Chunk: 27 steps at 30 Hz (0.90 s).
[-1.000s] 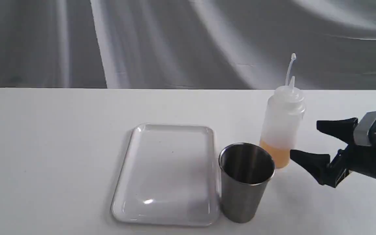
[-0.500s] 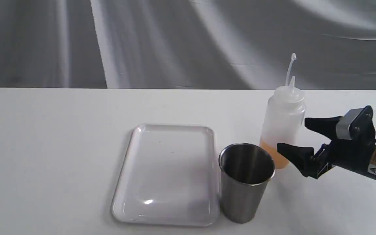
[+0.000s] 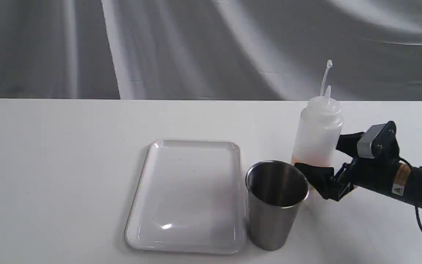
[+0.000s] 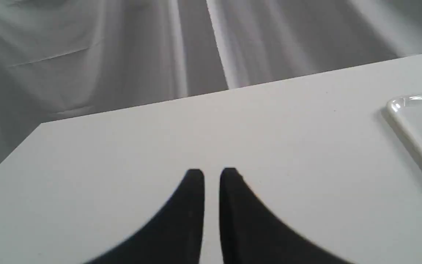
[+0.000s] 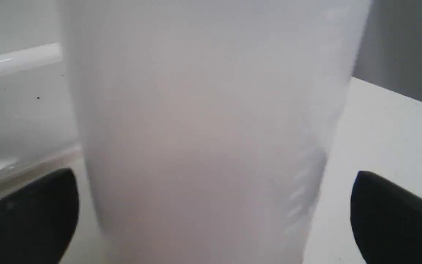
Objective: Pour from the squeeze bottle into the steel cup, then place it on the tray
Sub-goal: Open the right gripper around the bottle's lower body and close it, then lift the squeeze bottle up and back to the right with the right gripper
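1. The squeeze bottle (image 3: 319, 135) stands upright on the white table (image 3: 68, 165), just behind the steel cup (image 3: 275, 216). The cup is right beside the tray (image 3: 189, 194).
2. The right gripper (image 3: 319, 156) is wide open, with one finger on each side of the bottle's lower half. It is not touching it yet.
3. The left gripper (image 4: 211, 174) is almost closed and holds nothing.
4. The bottle has only a little amber liquid in it, so it is probably light.
5. Its sides look soft and smooth. I would hold it gently around the middle, because a hard squeeze could squirt the liquid out.
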Each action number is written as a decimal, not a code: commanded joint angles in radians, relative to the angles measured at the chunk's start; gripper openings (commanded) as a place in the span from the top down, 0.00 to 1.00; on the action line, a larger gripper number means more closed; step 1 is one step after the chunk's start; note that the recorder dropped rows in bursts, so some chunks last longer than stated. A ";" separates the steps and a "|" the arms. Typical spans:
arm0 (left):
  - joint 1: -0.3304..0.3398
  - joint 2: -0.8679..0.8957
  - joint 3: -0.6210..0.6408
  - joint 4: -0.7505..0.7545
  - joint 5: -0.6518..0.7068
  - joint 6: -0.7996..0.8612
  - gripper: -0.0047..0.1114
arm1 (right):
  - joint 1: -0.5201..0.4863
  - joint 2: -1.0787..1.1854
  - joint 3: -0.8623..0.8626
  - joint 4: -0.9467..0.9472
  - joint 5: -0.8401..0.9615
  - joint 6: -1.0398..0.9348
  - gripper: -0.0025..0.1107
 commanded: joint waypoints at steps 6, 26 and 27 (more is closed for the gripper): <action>0.002 -0.003 0.004 0.000 -0.015 -0.008 0.89 | 0.042 0.034 -0.060 0.049 -0.001 0.008 0.05; 0.002 -0.003 0.004 0.000 -0.015 -0.008 0.89 | 0.083 0.070 -0.065 0.165 0.009 -0.063 0.05; 0.002 -0.003 0.004 0.000 -0.015 -0.008 0.89 | 0.083 0.070 -0.065 0.170 0.011 -0.069 0.05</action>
